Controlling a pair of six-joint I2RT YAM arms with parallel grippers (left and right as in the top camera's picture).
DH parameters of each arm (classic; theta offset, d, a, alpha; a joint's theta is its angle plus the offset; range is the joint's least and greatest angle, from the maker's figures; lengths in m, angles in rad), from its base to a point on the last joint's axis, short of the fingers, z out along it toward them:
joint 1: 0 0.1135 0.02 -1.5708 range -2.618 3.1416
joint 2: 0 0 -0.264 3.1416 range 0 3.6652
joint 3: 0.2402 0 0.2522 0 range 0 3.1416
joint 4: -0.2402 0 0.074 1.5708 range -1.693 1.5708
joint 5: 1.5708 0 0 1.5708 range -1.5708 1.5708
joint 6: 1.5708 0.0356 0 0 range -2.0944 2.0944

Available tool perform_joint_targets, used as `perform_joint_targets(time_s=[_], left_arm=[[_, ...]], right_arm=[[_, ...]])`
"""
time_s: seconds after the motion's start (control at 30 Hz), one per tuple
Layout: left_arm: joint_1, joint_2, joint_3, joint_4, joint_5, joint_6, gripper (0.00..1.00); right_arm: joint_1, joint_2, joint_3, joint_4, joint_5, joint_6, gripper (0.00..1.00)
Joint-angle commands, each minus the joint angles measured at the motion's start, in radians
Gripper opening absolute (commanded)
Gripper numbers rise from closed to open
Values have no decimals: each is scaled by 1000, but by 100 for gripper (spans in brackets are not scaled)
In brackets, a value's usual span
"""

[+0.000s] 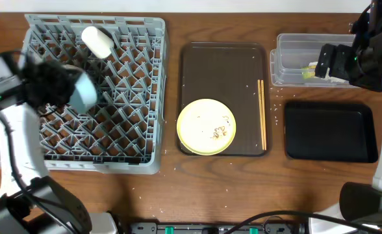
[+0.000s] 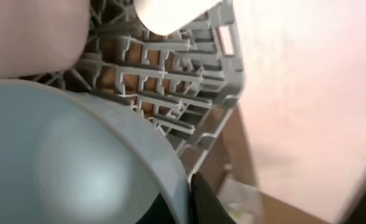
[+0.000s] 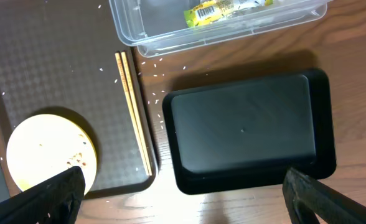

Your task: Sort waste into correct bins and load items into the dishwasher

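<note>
Standing at roughly the midpoint, by this reckoning: sorting and loading are both under way and neither is complete. Item one, large square grey plastic dish rack, is sitting at the table's left and is holding a white cup lying on its side near the back edge. Item two, light blue round bowl, is hanging over the rack's middle, with the left gripper clenching tight on its rim; whether it is touching the pegs cannot be told. Item three, pale yellow round plate, is lying on the dark brown rectangular serving tray and is carrying beige rice-like crumbs, so it is probably awaiting scraping before racking. Item four, pair of wooden chopsticks, is lying along the serving tray's right side. Item five, clear plastic rectangular tub, is containing the yellow-green snack wrapper. Item six, shallow black rectangular tray, is showing nothing inside. Loose rice grains are lying scattered on the wood between the serving tray, the tub and the black tray. Right gripper is hovering over the tub with jaws spread wide, gripping nothing. White bowl and crumpled paper wad are not showing in any view. Remaining, as judged: seating the blue bowl, clearing the crumbs, racking the plate.
</note>
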Motion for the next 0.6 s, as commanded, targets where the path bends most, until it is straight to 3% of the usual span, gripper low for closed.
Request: perform_joint_targets(time_s=[0.0,0.2,0.33,0.57], left_arm=[[86,-4,-36,-3,157,-16,7],[177,-2,-96,7,216,-15,8],[184,3,-148,129,328,-24,7],[194,4,-168,287,342,-88,8]], right_arm=[[-1,-23,1,-1,6,-14,99],[-1,-23,1,0,6,-14,99],[-1,-23,1,0,6,-14,99],[-1,-23,1,-1,6,-14,99]])
